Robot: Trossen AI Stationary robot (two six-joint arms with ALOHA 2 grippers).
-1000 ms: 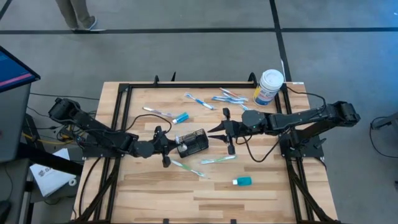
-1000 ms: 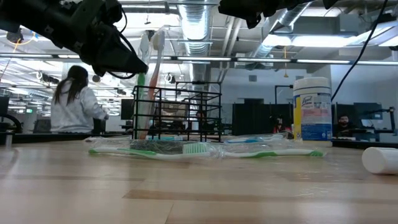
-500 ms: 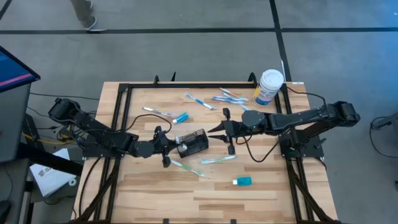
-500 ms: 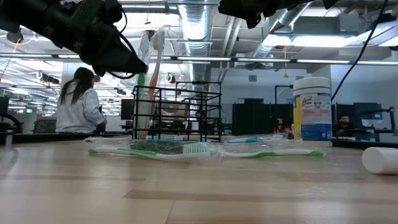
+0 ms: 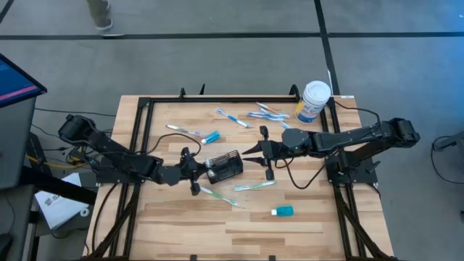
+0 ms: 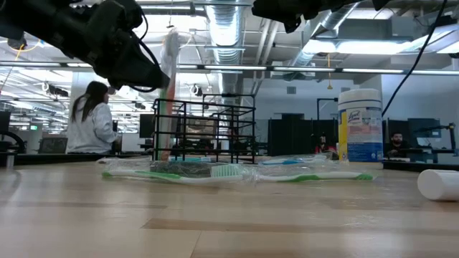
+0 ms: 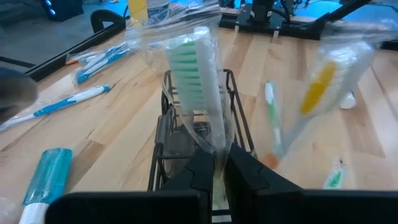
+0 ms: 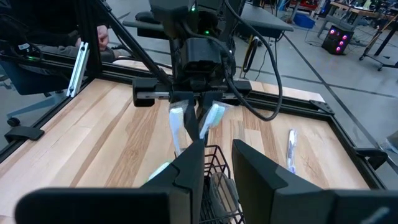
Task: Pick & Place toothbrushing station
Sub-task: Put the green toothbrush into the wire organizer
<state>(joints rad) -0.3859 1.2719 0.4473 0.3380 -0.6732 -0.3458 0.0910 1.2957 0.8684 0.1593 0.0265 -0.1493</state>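
At the middle of the wooden table (image 5: 239, 225), a plastic-wrapped green-bristled toothbrush (image 7: 200, 74) is gripped over the small black wire-mesh holder (image 5: 225, 165) by the clenched left end effector (image 5: 201, 167), while the slightly parted right end effector (image 5: 250, 156) is kept empty beside the holder, several wrapped brushes being judged still unplaced.

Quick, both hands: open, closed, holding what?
Left hand: closed on a wrapped toothbrush over the wire holder.
Right hand: slightly open, holding nothing.
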